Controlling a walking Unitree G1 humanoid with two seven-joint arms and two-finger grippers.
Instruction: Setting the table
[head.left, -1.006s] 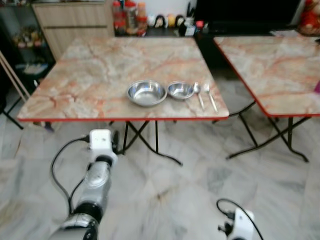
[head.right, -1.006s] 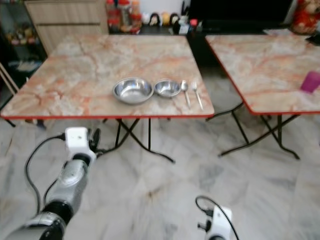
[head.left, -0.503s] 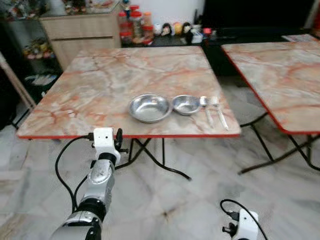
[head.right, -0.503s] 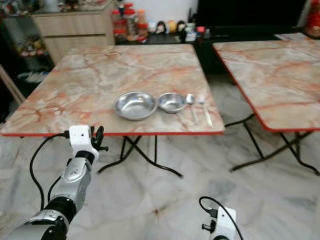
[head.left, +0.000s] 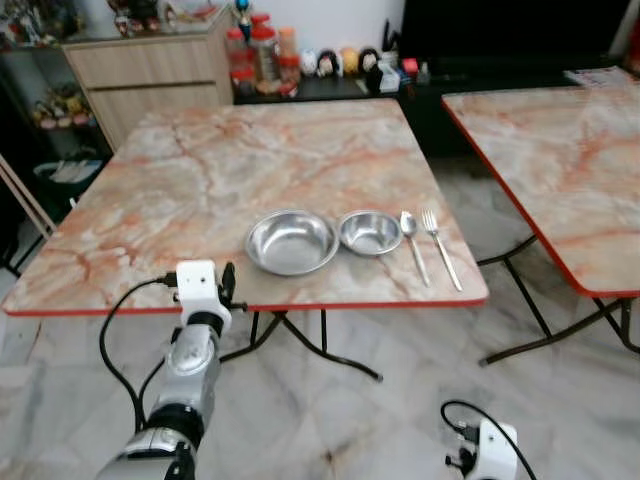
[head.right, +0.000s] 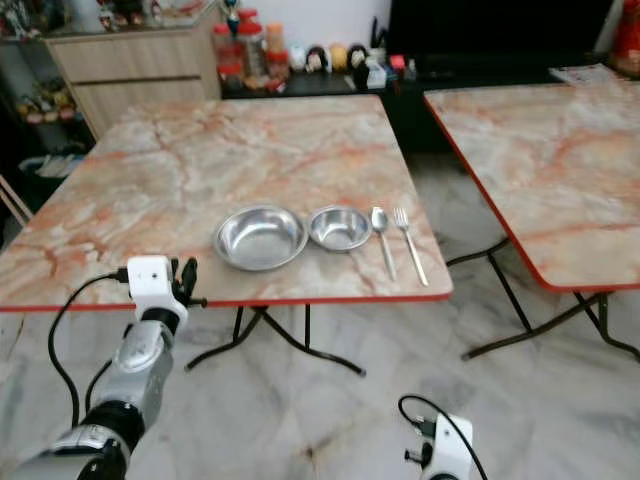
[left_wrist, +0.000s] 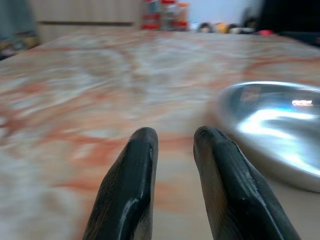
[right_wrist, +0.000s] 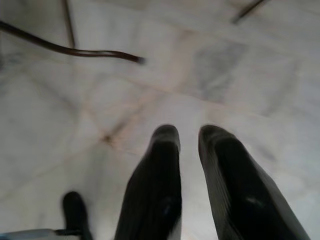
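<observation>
Resting in a row near the marble-patterned folding table's (head.left: 200, 170) near edge are a large steel bowl (head.left: 291, 241), small steel bowl (head.left: 370, 232), spoon (head.left: 411, 243) and fork (head.left: 441, 246), so the setting looks largely laid. Left gripper (left_wrist: 172, 137), fingers narrowly parted and empty, hovers left of the large bowl; right gripper (right_wrist: 189, 137), likewise empty, hangs over the floor.

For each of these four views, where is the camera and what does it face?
Left eye: head, looking down at table; left arm shows.
Right eye: same scene; both share big bowl, small bowl, spoon, fork.
Left wrist: over tabletop, facing big bowl past its fingers.
Right wrist: hanging, facing floor past its fingers.
</observation>
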